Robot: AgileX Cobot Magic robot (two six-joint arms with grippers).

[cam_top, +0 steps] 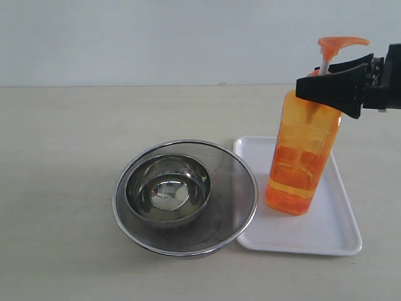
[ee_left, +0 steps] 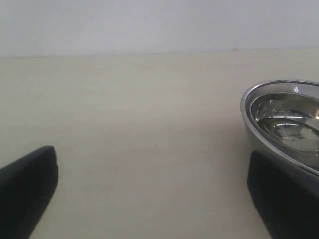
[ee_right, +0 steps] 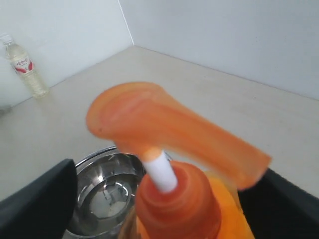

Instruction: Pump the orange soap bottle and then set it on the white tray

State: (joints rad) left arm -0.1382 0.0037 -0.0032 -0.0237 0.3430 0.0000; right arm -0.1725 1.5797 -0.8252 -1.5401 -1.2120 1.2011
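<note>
The orange soap bottle (cam_top: pixel 301 163) stands on the white tray (cam_top: pixel 332 232) at the right and leans slightly. Its orange pump head (cam_top: pixel 338 44) is up on the white stem. My right gripper (cam_top: pixel 313 88) comes in from the right at the bottle's neck, one finger on each side. In the right wrist view the dark fingers (ee_right: pixel 40 199) stand apart from the orange cap (ee_right: pixel 179 199), so the gripper is open around the neck. My left gripper (ee_left: pixel 152 164) is wide open over bare table, out of the exterior view.
A large steel bowl (cam_top: pixel 185 197) with a smaller steel bowl (cam_top: pixel 168 188) inside it sits just left of the tray, touching its edge. That bowl (ee_left: pixel 284 119) lies beside one left finger. A small water bottle (ee_right: pixel 25 67) stands by the far wall.
</note>
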